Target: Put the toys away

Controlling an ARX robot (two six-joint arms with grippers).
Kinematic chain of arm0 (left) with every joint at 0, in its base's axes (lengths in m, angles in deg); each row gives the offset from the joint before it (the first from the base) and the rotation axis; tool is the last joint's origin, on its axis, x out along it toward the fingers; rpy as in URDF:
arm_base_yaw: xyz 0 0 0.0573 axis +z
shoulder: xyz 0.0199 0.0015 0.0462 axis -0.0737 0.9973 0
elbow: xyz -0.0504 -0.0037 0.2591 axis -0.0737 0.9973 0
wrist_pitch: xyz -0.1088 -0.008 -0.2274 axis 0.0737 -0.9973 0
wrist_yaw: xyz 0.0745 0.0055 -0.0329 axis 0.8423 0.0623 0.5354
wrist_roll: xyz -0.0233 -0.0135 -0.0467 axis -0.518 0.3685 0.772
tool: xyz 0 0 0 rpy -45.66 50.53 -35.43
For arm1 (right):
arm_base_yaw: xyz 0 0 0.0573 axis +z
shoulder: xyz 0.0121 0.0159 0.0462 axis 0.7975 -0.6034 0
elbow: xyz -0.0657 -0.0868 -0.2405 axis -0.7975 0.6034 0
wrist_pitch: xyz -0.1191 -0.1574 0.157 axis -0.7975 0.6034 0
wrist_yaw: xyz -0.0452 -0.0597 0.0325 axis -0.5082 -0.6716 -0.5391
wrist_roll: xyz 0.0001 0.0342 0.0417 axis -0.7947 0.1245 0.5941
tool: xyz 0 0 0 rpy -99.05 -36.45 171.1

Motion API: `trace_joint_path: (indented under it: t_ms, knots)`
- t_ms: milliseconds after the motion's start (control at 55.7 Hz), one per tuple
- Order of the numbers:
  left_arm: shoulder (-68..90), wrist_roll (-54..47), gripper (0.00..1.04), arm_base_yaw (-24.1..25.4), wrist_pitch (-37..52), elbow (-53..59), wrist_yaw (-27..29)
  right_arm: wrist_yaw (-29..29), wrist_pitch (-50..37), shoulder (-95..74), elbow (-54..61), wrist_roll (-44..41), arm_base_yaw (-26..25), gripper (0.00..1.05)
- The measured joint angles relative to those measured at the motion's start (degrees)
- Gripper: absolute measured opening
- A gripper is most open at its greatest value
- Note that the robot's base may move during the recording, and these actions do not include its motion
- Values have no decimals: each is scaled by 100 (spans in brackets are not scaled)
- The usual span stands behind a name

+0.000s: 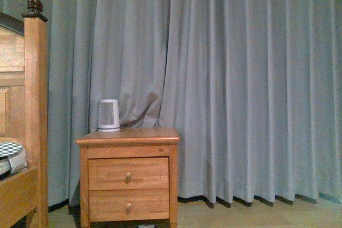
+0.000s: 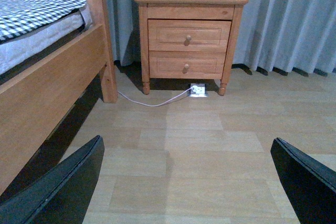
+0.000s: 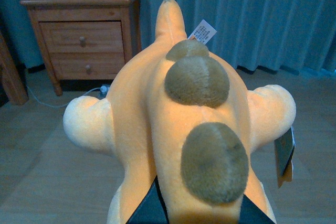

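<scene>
- The right claw (image 3: 202, 213) is pinching the plush toy (image 3: 136, 114); its dark fingers (image 3: 149, 208) press on either side of the toy's body at the frame's lower edge
- The toy is orange-yellow, with three olive-brown rounded patches (image 3: 197, 80) in a row down its middle and pale stubby limbs out to each side; a white tag (image 3: 202, 31) sits at its far end; it is held off the wooden floor (image 3: 42, 156)
- The left claw (image 2: 178, 182) is spread wide over bare floor, with nothing between its fingers (image 2: 58, 187)
- A two-drawer nightstand (image 1: 128, 174) stands against the blue-grey curtain (image 1: 240, 78), with a small white appliance (image 1: 108, 115) on top
- A wooden bed (image 2: 47, 87) with checked bedding (image 2: 37, 11) is beside it; a white cable (image 2: 152, 102) runs under the nightstand
</scene>
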Motion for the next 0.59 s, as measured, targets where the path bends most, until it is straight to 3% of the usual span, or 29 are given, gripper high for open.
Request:
trace_joint_path:
  t_ms: [592]
  knots:
    - [0,0,98,0,0,0,-2,-2,0,0,0,0,0,7]
